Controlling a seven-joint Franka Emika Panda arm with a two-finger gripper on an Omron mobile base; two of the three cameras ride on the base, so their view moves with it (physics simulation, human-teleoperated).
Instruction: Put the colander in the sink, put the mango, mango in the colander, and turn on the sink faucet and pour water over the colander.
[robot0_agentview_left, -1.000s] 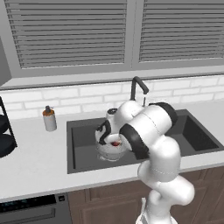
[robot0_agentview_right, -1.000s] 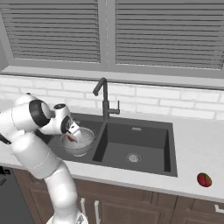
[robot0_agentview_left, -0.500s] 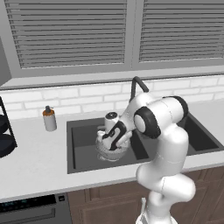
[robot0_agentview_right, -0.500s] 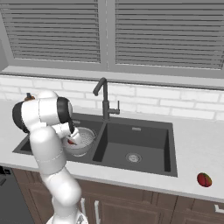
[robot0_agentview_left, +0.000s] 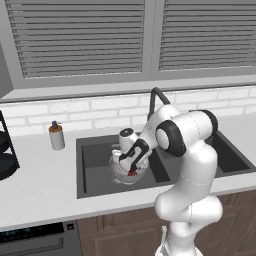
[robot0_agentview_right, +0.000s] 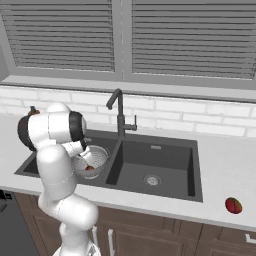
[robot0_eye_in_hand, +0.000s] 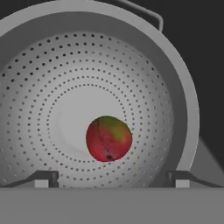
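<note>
Mango (robot0_eye_in_hand: 109, 138) number one lies loose on the perforated floor of the colander (robot0_eye_in_hand: 39, 83), directly ahead of the gripper (robot0_eye_in_hand: 113, 178) and between the lines of its two fingertips (robot0_eye_in_hand: 43, 178), which stand wide apart and touch nothing. The open gripper (robot0_agentview_left: 131, 162) hangs just above the colander's (robot0_agentview_left: 119, 171) rim, pointing down into the bowl, and a spot of red shows under it in the left base view. From the right base view the mango (robot0_agentview_right: 89, 169) sits low in the colander (robot0_agentview_right: 98, 156), just beside the gripper (robot0_agentview_right: 85, 156). Around the colander is the left basin of the sink (robot0_agentview_right: 131, 172); the other basin, with its round drain, lies further out past the divider. Behind the divider, beyond the gripper, rises the sink faucet (robot0_agentview_right: 118, 111). Well away from the gripper, on the counter (robot0_agentview_right: 220, 165) past the far end of the sink, rests the second mango (robot0_agentview_right: 233, 205). A soap dispenser (robot0_agentview_left: 57, 135) stands on the counter on the gripper's opposite side.
</note>
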